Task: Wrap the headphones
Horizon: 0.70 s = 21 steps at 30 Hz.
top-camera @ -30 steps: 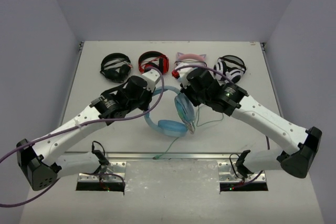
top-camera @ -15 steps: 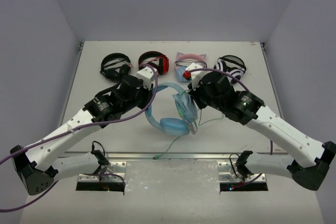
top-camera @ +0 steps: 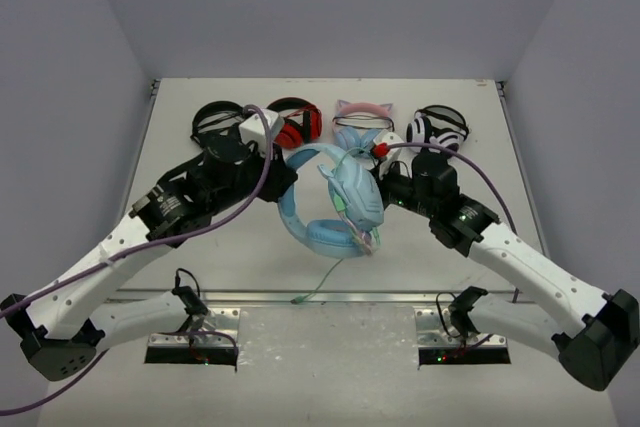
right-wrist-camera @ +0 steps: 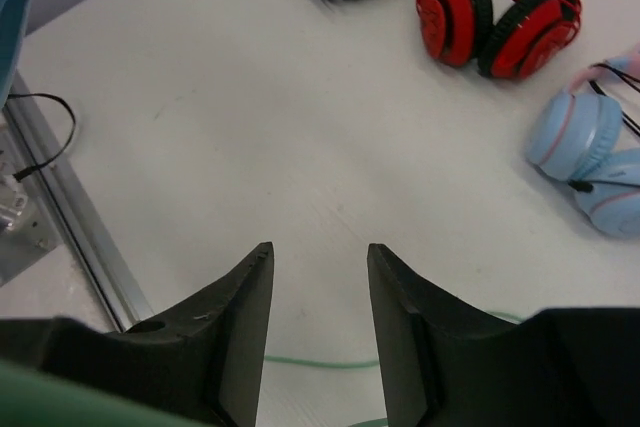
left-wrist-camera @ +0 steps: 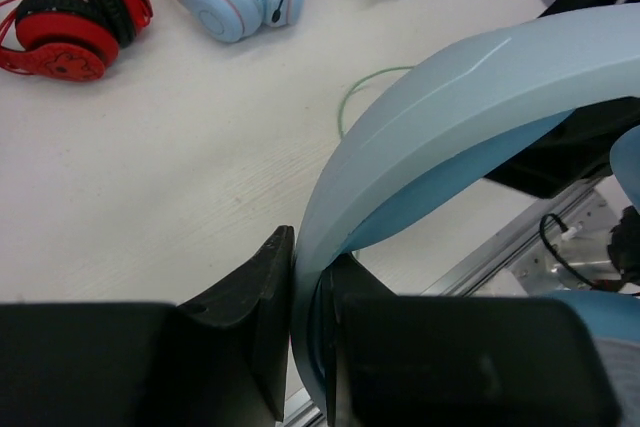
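Above the pale counter (top-camera: 200,257), the plain light-blue over-ear headphones (top-camera: 352,199) hung raised, headband clenched in the left pincer (left-wrist-camera: 308,282) — the right pincer (right-wrist-camera: 318,257) had just released, empty, leaving the thin pale-green cable (top-camera: 315,287) trailing, unwrapped.

table (top-camera: 200,247), far edge | black headphones (top-camera: 220,125) | red headphones (top-camera: 300,127) | pink cat-ear pair (top-camera: 350,129) | white-and-black pair (top-camera: 440,127)
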{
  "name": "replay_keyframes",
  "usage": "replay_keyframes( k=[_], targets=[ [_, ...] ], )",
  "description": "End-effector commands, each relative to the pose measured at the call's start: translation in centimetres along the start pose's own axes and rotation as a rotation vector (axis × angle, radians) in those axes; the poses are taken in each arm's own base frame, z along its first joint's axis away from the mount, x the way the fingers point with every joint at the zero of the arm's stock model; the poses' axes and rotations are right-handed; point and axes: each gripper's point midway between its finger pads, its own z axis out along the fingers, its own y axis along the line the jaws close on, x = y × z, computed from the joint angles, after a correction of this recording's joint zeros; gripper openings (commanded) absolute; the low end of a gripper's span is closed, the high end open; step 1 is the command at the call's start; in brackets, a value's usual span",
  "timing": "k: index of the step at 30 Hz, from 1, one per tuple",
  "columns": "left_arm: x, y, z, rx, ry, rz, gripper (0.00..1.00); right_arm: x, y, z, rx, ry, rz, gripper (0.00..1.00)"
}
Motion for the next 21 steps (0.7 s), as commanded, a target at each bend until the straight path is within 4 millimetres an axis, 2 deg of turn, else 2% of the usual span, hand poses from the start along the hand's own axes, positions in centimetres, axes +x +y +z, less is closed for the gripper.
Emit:
replay_keyframes(
  k=[1,9,10,14,16,21],
  targets=[
    [-7.6,-2.6,-3.2,0.094,-0.253,-0.158,0.0,-5.1,3.7,0.9,-0.213,-0.23,-0.017,0.44],
    [-12.1,1.4,-8.1,-0.102,-0.476,-0.342,0.0,-4.7,4.7,3.2,-0.307,-0.289,0.035,0.41],
    [-12.6,1.5,-8.6,-0.109,-0.494,-0.357,0.0,-3.9,4.9,3.4,-0.318,-0.28,0.05,0.41],
    [-14.5,2.4,-10.2,-0.162,-0.556,-0.43,0.0,-3.3,5.3,3.9,-0.358,-0.297,0.057,0.49],
    [-14.8,2.7,-10.5,-0.174,-0.572,-0.451,0.0,-3.2,5.4,4.3,-0.366,-0.302,0.059,0.54],
    [-15.3,4.2,-11.7,-0.243,-0.627,-0.533,0.0,-3.7,6.4,4.3,-0.444,-0.323,0.05,0.5]
  ],
)
